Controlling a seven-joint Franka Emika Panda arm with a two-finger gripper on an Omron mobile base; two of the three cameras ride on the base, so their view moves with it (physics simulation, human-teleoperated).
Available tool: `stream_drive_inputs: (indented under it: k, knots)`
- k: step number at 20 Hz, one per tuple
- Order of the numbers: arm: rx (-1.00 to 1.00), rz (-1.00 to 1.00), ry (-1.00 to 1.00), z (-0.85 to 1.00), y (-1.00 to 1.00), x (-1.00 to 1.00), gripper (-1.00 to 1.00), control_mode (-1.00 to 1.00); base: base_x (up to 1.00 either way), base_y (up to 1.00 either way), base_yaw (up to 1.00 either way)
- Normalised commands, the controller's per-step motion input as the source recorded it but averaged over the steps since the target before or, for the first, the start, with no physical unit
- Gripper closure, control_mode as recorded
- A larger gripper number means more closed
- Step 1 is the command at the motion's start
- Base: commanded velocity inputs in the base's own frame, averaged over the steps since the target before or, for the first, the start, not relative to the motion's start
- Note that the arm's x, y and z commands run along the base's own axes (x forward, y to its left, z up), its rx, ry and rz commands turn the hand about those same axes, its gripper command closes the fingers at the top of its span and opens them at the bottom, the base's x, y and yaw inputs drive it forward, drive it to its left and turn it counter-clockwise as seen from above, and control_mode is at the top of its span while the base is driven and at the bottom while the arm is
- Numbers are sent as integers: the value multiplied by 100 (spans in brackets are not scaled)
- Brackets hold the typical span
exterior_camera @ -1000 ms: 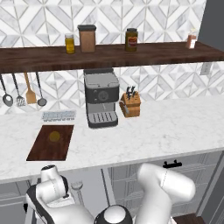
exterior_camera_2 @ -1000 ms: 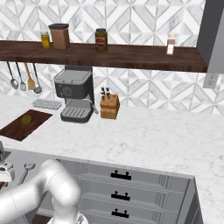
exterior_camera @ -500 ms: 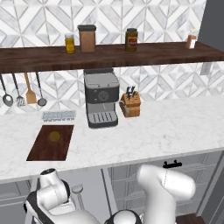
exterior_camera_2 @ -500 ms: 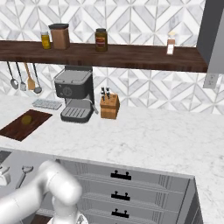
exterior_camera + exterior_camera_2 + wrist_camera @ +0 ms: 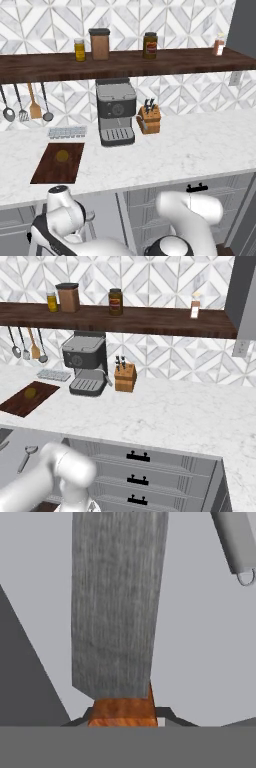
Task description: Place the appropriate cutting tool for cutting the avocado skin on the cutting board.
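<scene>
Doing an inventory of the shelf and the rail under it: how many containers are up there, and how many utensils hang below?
Containers on the shelf: 4 (yellow jar, brown canister, dark jar, small bottle)
Hanging utensils: 4 (ladle, slotted spatula, orange spatula, spoon)
Total: 8

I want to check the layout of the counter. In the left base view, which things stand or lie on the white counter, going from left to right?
cutting board with the avocado on it → ice tray → coffee machine → knife block.
</scene>
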Motion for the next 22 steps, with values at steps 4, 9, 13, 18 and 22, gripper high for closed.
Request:
stream_drive_inputs:
  k: [4, 9, 13, 18, 22]
  knots:
    - [1, -31, -14, 56, -31, -39, 100, -100, 0, 0, 0]
    - [2, -30, -12, 68, -37, -34, 100, -100, 0, 0, 0]
    - [1, -30, -9, 73, -36, -31, 100, -100, 0, 0, 0]
    - [2, -26, -8, 76, -36, -2, 100, -100, 0, 0, 0]
    - [1, -26, -6, 74, -31, 18, 100, -100, 0, 0, 0]
